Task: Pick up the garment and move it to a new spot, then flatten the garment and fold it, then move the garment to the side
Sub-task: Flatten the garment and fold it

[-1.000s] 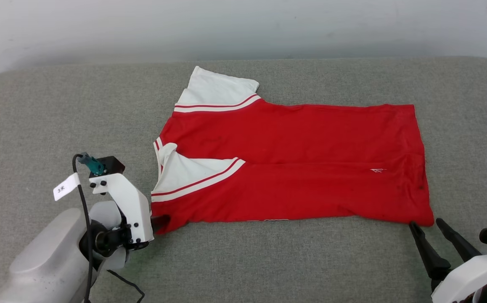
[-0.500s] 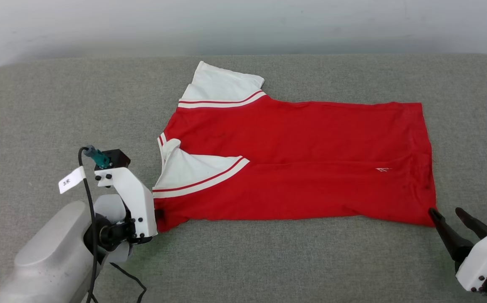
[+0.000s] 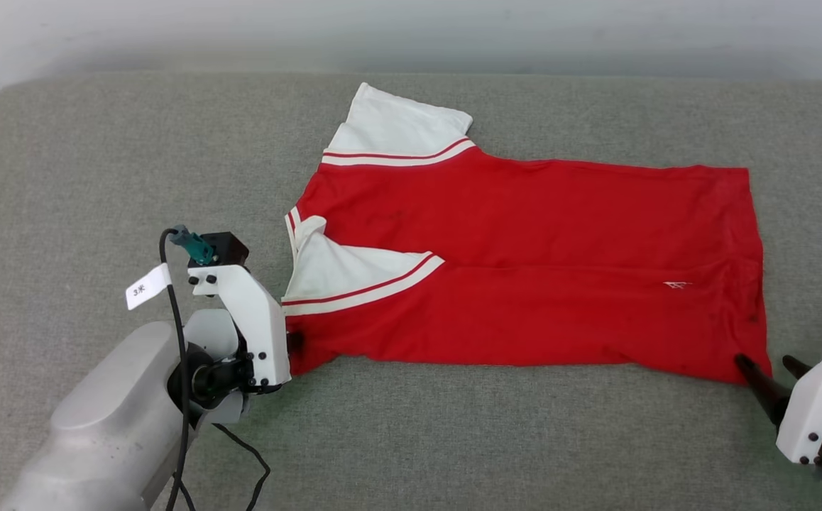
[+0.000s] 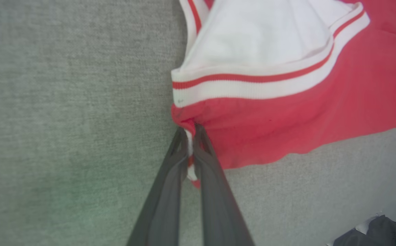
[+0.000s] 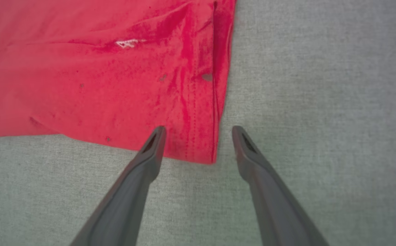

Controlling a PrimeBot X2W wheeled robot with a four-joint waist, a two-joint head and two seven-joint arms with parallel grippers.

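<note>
Red shirt (image 3: 524,284): spread flat on the grey cushion (image 3: 84,177), one white sleeve (image 3: 354,273) turned in over its front.
Left gripper (image 4: 190,135): fingers pinched together on the shirt's near corner just below the striped sleeve trim, cloth bunched between them.
Right gripper (image 5: 198,135): fingers wide apart, holding nothing, straddling the near hem corner; one tip over cloth, the other over bare cushion.

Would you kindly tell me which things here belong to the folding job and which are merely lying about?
Job: garment; left tool, shut on its near sleeve-side corner; right tool, open at its near hem corner.
Lying about: grey padded surface; white tag.
</note>
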